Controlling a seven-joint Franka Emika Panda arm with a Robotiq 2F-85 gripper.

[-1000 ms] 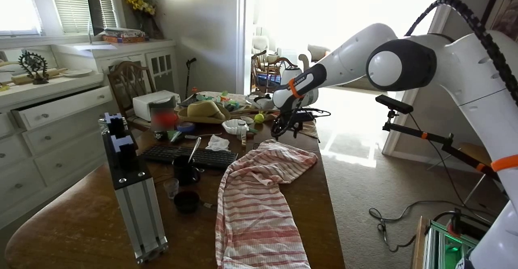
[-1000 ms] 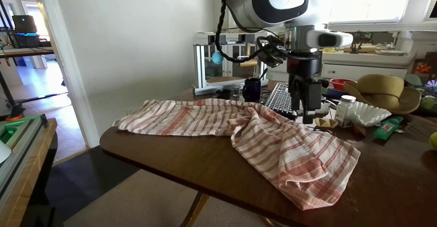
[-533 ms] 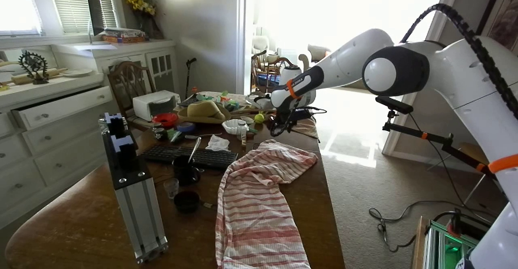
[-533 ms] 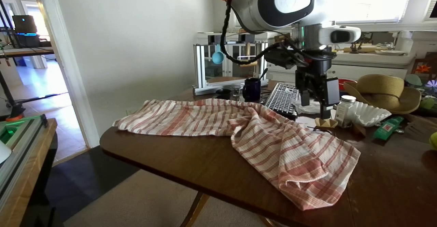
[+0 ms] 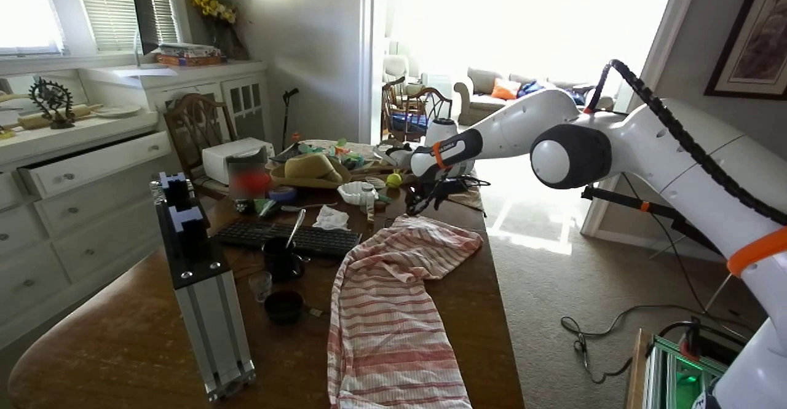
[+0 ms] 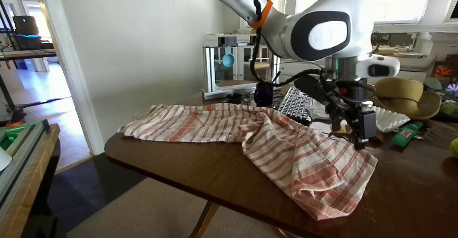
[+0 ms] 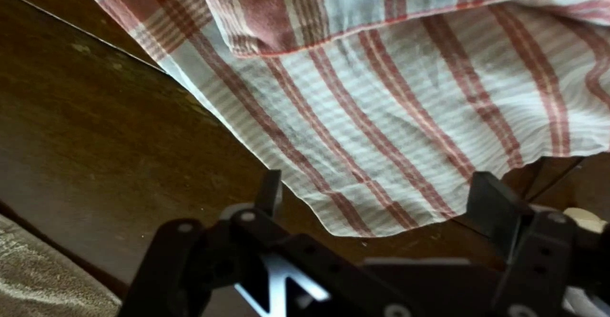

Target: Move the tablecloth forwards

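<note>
The tablecloth, a long red-and-white striped cloth, lies along the wooden table (image 6: 200, 170). It shows in both exterior views (image 5: 393, 317) (image 6: 200, 123). Its end nearer the hat is bunched, with a flap folded over. My gripper (image 6: 347, 135) is low over that end, at its edge near the keyboard; it also shows in an exterior view (image 5: 423, 205). In the wrist view the gripper (image 7: 375, 192) is open, its fingers wide apart. A rounded corner of the tablecloth (image 7: 352, 164) lies between and below them. The fingertips do not touch the cloth or table.
A keyboard (image 6: 295, 102) and a dark mug (image 6: 264, 94) with a spoon stand beside the cloth. A white fluted dish (image 6: 388, 119), a green packet (image 6: 407, 134) and a straw hat (image 6: 400, 91) are past the gripper. A metal frame (image 5: 215, 329) stands upright on the table.
My gripper has come down and moved over the bunched end of the tablecloth, turning somewhat. The tablecloth has not moved.
</note>
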